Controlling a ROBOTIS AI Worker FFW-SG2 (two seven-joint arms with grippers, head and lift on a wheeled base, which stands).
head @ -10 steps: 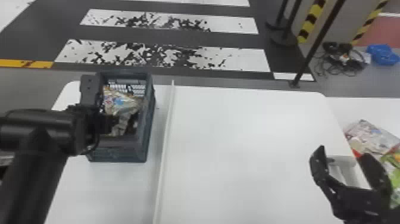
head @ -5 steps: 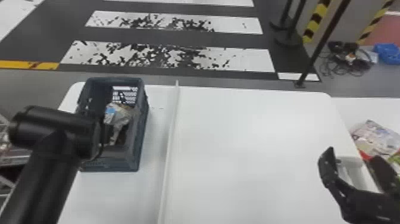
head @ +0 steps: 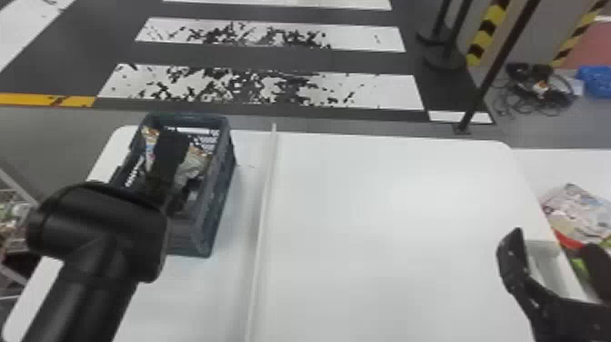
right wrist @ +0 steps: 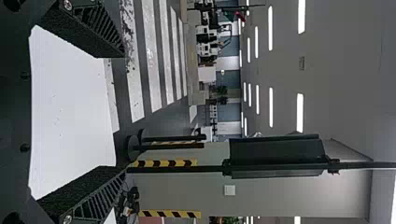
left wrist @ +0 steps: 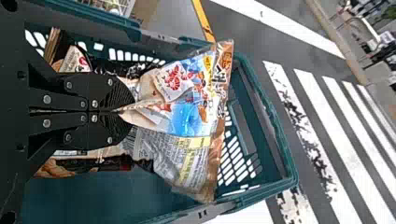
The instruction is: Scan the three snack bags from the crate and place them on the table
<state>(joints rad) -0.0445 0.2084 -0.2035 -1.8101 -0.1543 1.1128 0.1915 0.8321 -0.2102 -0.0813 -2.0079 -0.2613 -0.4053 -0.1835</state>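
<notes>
Evidently, the left gripper (left wrist: 127, 111) is pinching a snack bag (left wrist: 189, 100) shut between its fingers inside the crate (left wrist: 283, 154), probably for lifting out; the right gripper (right wrist: 122, 112) is hanging open near the table's (head: 386, 218) edge, presumably keeping clear.

Left arm (head: 97, 227): smooth black, fat barrel-shaped joint housing, thick rounded link. Left gripper (head: 170, 154): black; left wrist view has flat fingers (left wrist: 112, 95), rounded ends, fine ridges, silver screws (left wrist: 46, 99). Right gripper (head: 552, 243): black, angular; right wrist view has grainy inner faces (right wrist: 81, 189), slanted side ribs (right wrist: 100, 198), silver screws (right wrist: 67, 219).
</notes>
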